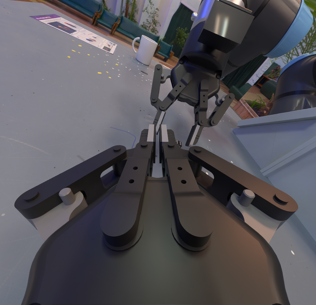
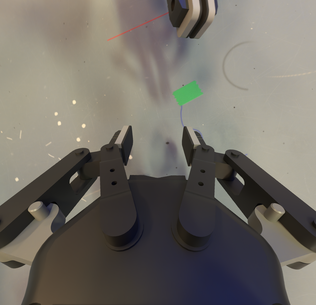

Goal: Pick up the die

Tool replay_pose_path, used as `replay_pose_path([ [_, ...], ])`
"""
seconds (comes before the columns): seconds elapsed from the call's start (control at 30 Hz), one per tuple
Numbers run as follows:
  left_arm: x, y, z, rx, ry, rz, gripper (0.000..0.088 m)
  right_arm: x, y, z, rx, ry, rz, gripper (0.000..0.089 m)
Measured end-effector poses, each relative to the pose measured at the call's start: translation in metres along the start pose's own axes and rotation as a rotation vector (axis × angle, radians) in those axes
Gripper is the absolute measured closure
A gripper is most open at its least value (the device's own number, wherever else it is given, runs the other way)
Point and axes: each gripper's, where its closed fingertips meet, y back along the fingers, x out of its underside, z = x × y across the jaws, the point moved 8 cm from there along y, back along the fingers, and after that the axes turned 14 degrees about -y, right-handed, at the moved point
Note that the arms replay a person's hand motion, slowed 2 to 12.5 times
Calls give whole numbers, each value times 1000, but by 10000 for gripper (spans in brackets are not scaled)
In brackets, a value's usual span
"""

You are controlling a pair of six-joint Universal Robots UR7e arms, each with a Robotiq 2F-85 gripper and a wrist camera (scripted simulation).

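The die [image 1: 179,142] is small and black with white dots. It lies on the grey table [image 1: 68,117], just right of my left gripper's right fingertip and partly hidden by it. My left gripper [image 1: 157,134] is shut with nothing between its pads, low over the table. My right gripper [image 1: 174,133] hangs open just beyond, its fingers pointing down, one fingertip [image 1: 192,141] close to the die's right. In the right wrist view my right gripper [image 2: 157,143] is open and empty above the table, the left gripper's closed fingertips [image 2: 193,23] show at the top, and the die is not visible.
A white mug [image 1: 146,50] and a printed sheet [image 1: 75,32] lie farther back on the table. A pale grey raised ledge [image 1: 282,134] stands at the right. A green tape patch [image 2: 187,93], a red line [image 2: 136,27] and a blue line mark the tabletop.
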Motion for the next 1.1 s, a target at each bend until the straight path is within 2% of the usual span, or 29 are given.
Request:
replay_pose_path([
  [0.13,1,0,1,1,-4,9,845,-3,-1,-8,9,97,62,371],
  [0.3,2,1,2,-5,-11,25,845,-10,-4,-17,7,202,123,438],
  [0.53,1,3,2,-8,-13,26,846,-18,-16,-21,-27,279,209,454],
  [0.77,1,4,3,-6,-5,17,846,-17,-31,-20,-42,363,292,459],
  [0.93,1,4,3,2,5,17,846,-18,-38,-18,-67,370,297,499],
  [1.1,1,3,3,4,7,24,845,-17,-40,-20,-49,317,283,503],
])
